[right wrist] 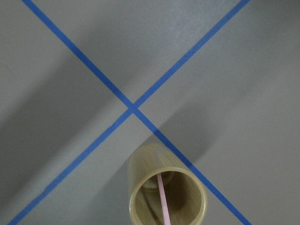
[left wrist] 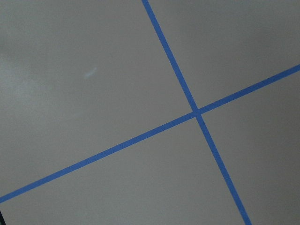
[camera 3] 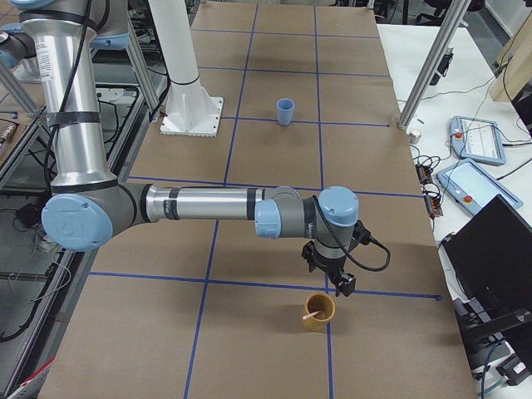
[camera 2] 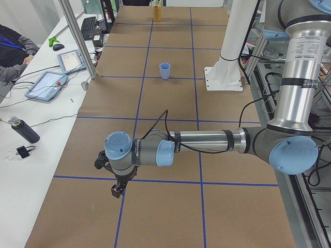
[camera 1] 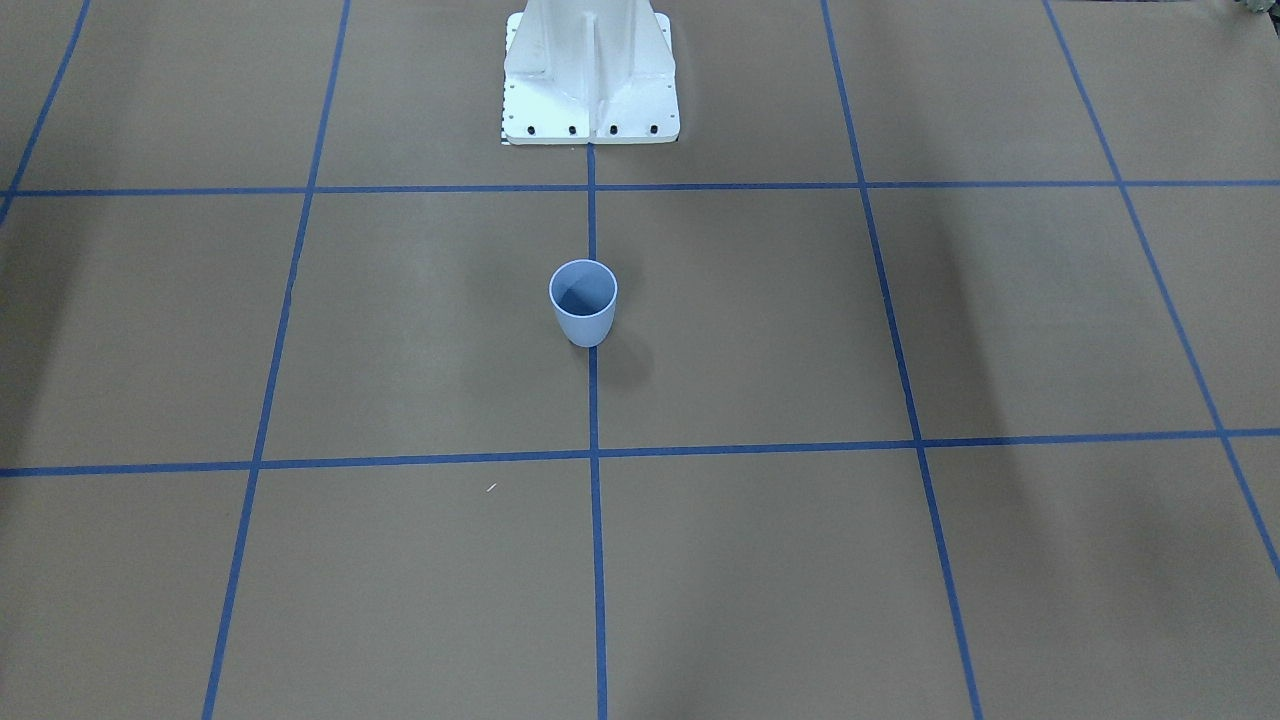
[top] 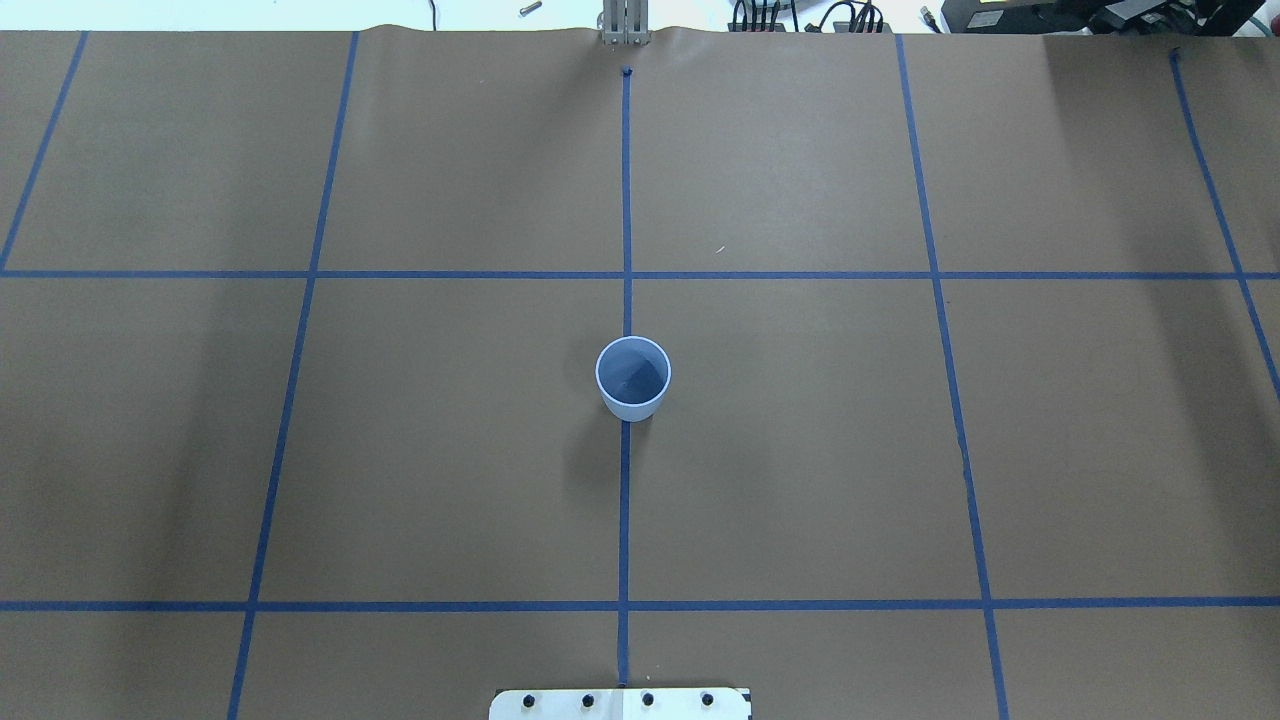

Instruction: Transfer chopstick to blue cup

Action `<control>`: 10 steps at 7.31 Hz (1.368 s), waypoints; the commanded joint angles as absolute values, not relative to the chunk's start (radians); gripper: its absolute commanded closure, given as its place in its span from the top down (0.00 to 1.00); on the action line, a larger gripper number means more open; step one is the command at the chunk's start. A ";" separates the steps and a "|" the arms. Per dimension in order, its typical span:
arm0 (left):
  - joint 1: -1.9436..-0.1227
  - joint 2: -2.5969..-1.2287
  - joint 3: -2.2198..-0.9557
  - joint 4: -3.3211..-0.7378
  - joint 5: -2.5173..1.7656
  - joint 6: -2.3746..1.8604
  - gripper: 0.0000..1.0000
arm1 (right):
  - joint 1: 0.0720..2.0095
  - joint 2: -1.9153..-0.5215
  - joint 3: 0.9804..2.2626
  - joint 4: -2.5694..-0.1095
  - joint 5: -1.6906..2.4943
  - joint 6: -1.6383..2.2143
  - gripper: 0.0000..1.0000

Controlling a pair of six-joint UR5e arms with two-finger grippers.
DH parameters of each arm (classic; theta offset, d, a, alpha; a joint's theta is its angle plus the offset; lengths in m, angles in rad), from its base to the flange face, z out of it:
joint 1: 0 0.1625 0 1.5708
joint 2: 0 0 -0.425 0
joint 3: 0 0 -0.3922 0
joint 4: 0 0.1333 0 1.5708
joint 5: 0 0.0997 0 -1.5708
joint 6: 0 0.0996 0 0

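Chopstick (camera 3: pixel 311 316) inside upright tan cup (camera 3: pixel 321 325)

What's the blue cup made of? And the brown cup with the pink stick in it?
The blue cup looks like plastic: smooth, even colour, thin rim, matte sheen. The brown cup looks like bamboo or wood, with fine pale streaks running down its wall. The pink stick is smooth and evenly coloured; plastic or painted wood, I cannot tell.

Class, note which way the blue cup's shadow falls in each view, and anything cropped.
Overhead exterior: the blue cup casts its shadow to the lower left. Exterior front-facing: the shadow falls to the lower right. Right wrist-mounted: the tan cup, holding the chopstick, is cropped by the bottom edge.
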State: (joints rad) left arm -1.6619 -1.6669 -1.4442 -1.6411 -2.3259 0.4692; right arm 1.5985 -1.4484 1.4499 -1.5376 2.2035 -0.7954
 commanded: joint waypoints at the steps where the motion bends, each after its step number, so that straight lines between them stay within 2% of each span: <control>1: -1.663 -1.663 -1.443 -1.649 -2.326 0.468 0.99 | 1.597 -1.437 1.365 -1.539 2.142 -0.865 0.90; 3: -1.663 -1.663 -1.442 -1.651 -2.327 0.468 0.99 | 1.597 -1.454 1.356 -1.543 2.137 -0.864 0.50; 4: -1.663 -1.657 -1.445 -1.651 -2.327 0.468 0.99 | 1.597 -1.456 1.355 -1.546 2.135 -0.861 0.37; 5: -1.663 -1.655 -1.445 -1.651 -2.327 0.469 0.99 | 1.597 -1.456 1.355 -1.546 2.120 -0.859 0.31; 8: -1.663 -1.655 -1.443 -1.651 -2.329 0.469 0.99 | 1.595 -1.457 1.355 -1.548 2.115 -0.857 0.30; 10: -1.663 -1.652 -1.445 -1.652 -2.329 0.471 0.99 | 1.595 -1.459 1.355 -1.548 2.114 -0.857 0.17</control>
State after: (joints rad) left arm -1.6625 -1.6532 -1.4444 -1.6516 -2.3284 0.4704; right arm 1.5957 -1.4582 1.3545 -1.5478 2.1151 -0.8575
